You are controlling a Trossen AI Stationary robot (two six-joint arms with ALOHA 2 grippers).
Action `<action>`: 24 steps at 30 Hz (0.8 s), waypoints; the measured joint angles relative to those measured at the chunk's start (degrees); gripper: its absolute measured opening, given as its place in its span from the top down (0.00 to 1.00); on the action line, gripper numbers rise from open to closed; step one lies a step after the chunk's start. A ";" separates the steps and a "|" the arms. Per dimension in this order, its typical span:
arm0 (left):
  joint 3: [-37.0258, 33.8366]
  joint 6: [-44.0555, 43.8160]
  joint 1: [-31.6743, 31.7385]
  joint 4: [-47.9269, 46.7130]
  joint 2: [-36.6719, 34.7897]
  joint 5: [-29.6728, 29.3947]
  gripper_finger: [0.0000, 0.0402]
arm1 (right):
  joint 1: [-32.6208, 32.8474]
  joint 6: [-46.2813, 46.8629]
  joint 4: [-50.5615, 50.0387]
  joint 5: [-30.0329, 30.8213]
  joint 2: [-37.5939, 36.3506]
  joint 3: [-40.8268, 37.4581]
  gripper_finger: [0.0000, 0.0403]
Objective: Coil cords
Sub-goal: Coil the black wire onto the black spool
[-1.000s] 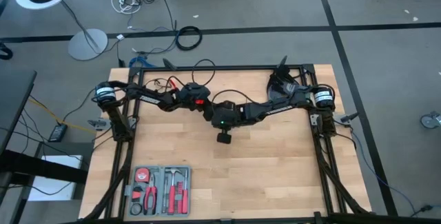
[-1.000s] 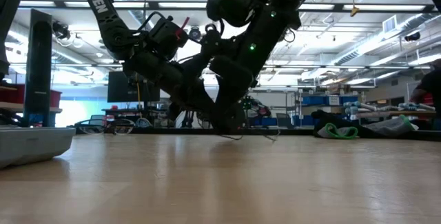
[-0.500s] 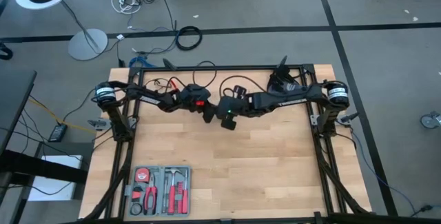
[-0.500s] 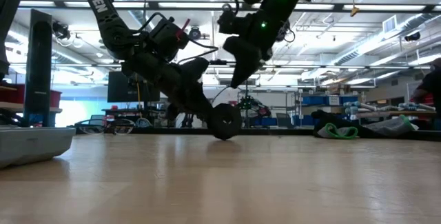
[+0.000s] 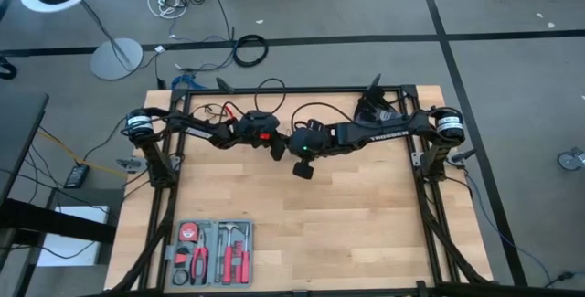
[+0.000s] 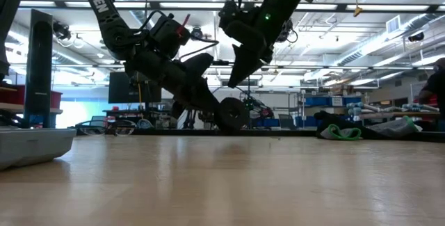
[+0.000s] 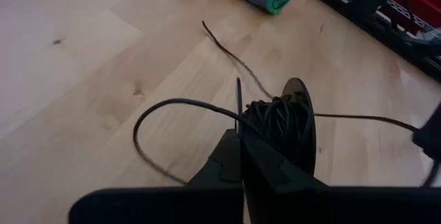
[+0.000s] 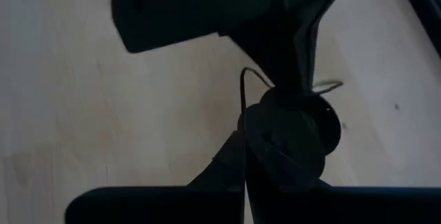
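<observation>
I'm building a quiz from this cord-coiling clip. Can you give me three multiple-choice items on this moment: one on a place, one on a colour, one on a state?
1. Where does the tool tray lie on the table in the high view?
A. the picture's lower left
B. the centre
C. the right edge

2. What colour is the cord wound on the puck?
A. white
B. black
C. red

3. How does the left claw stand?
A. wide open
B. shut
C. out of view

Answers: 1 A, the tray sits near the lower-left corner. 2 B, the windings are black in the left wrist view. 3 B, its fingers meet at the puck's cord.
</observation>
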 joint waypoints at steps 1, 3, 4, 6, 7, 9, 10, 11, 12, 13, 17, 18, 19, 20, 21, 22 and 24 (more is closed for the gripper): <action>0.00 -0.01 0.01 0.08 0.00 0.00 1.00 | -0.01 0.11 -0.62 -0.01 0.00 0.02 1.00; 0.00 -0.01 0.02 0.04 0.00 0.43 1.00 | -0.03 0.58 -2.69 0.21 0.02 -0.02 1.00; 0.00 -0.01 0.02 0.08 0.00 0.78 1.00 | -0.03 0.86 -3.21 0.64 0.04 -0.02 1.00; 0.00 -0.03 0.02 0.27 0.00 1.49 1.00 | -0.02 1.47 -3.78 1.87 0.04 -0.02 1.00; 0.00 -0.03 0.02 0.30 0.00 1.51 1.00 | -0.01 1.68 -4.27 2.38 0.04 -0.02 1.00; 0.00 -0.03 0.02 0.30 0.00 1.94 1.00 | -0.01 2.18 -4.64 2.40 0.04 -0.02 1.00; 0.00 -0.03 0.02 0.38 0.00 2.19 1.00 | -0.01 2.28 -4.49 1.63 0.04 -0.02 1.00; 0.00 -0.03 0.02 0.48 0.00 2.30 1.00 | -0.01 2.28 -4.49 0.03 0.04 -0.02 1.00; 0.00 -0.04 0.02 0.50 0.00 2.41 1.00 | -0.03 2.28 -4.49 -2.04 0.04 -0.02 1.00; 0.00 -0.05 0.02 0.59 0.00 2.43 1.00 | -0.03 2.48 -4.53 -4.06 0.04 -0.02 1.00; 0.00 -0.07 0.02 1.99 -0.01 2.57 1.00 | 0.78 3.26 -4.62 -8.92 0.06 -0.02 1.00; 0.00 -0.09 0.02 2.22 -0.02 2.58 1.00 | 1.03 3.24 -4.72 -8.92 0.07 -0.02 1.00; 0.00 -0.12 0.02 2.57 -0.02 2.64 1.00 | 1.28 3.16 -4.71 -8.92 0.07 -0.02 1.00; 0.00 -0.25 0.02 2.98 -0.02 3.06 1.00 | 1.43 3.11 -4.71 -8.93 0.07 -0.03 1.00; 0.04 -0.47 0.02 3.42 -0.02 3.57 1.00 | 1.56 3.13 -4.24 -8.91 0.07 -0.32 1.00; 0.18 -0.71 0.02 3.47 -0.04 4.06 1.00 | 1.67 3.20 -2.92 -8.90 0.04 -1.27 1.00; 0.43 -1.42 0.02 3.46 -0.04 5.48 1.00 | 1.68 4.77 -0.93 -8.65 0.07 -4.26 1.00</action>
